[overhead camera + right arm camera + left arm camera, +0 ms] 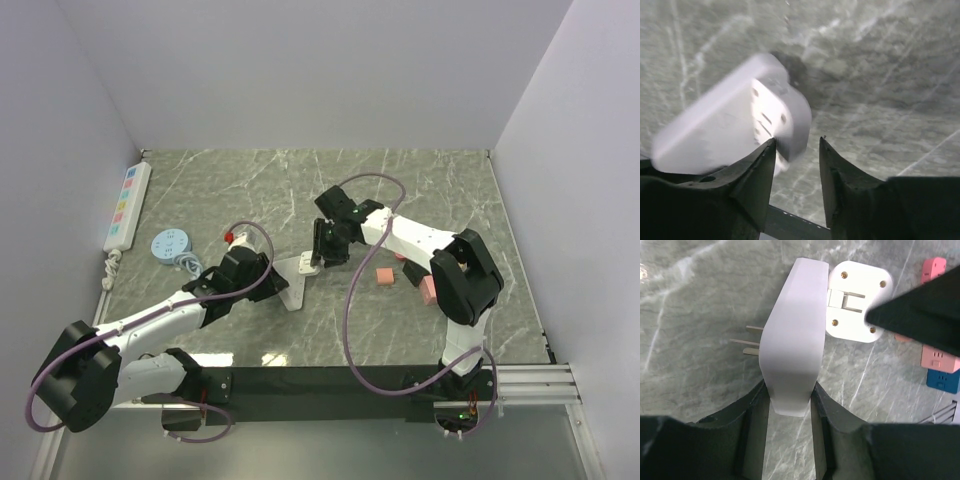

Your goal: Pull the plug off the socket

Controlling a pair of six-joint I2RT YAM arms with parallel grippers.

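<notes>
A white socket block [792,340] with metal prongs on its left side is held above the marble table [420,190]; it also shows in the top view [291,284]. My left gripper [789,390] is shut on the block's near end; it also shows in the top view [262,275]. A white square plug [856,300] sits against the block's right face, and I cannot tell whether it is still seated. My right gripper [796,145] is open, its jaws apart beside the blurred block [740,125], whose slotted face shows. In the top view the right gripper [322,258] hovers over the plug [308,264].
A white power strip [128,205] lies along the left wall, with a blue round disc [170,243] and a small red item [230,237] near it. Pink blocks [384,275] [428,288] lie right of centre; pink and blue adapters [939,357] [942,381] show beside the plug.
</notes>
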